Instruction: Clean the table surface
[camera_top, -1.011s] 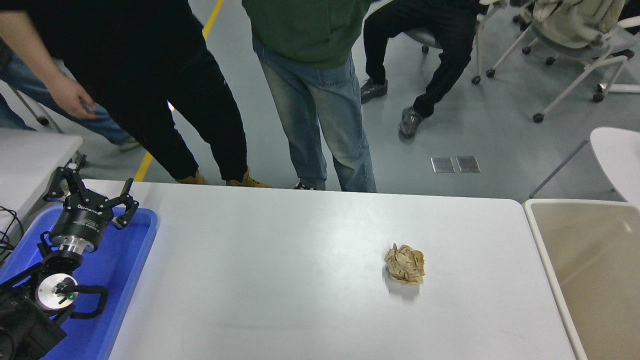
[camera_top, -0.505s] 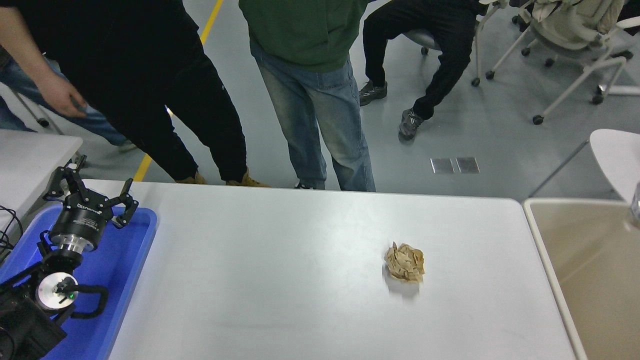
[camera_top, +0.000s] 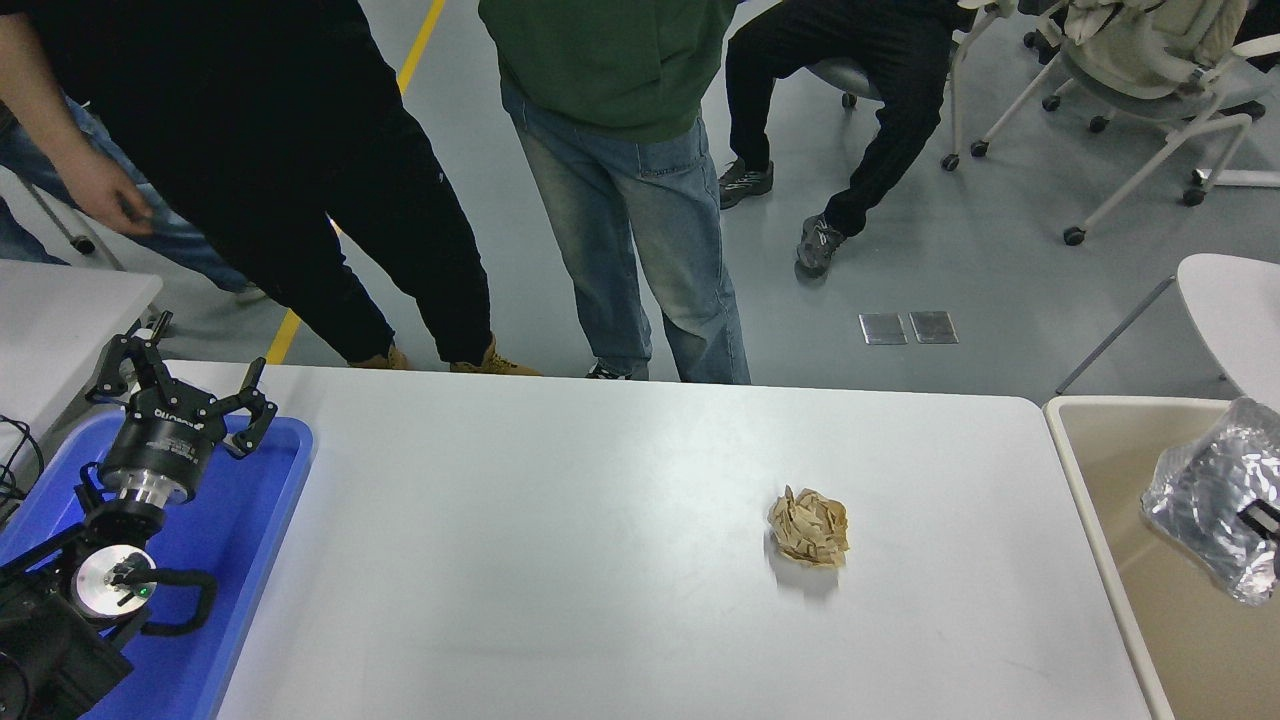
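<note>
crumpled paper ball (camera_top: 809, 527) on table surface (camera_top: 560, 560), right gripper (camera_top: 1262, 520) mostly cut off

We see even, bright overhead light: a soft sheen on the plain white matte table surface (camera_top: 560, 560) beyond the parked left gripper (camera_top: 180, 392), and a faint short shadow under the crumpled brown paper ball (camera_top: 809, 527). The silvery foil bag (camera_top: 1208, 495) glints, slightly blurred.

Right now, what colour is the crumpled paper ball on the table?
Light brown, like kraft paper; the paper ball shows in the head view.
</note>
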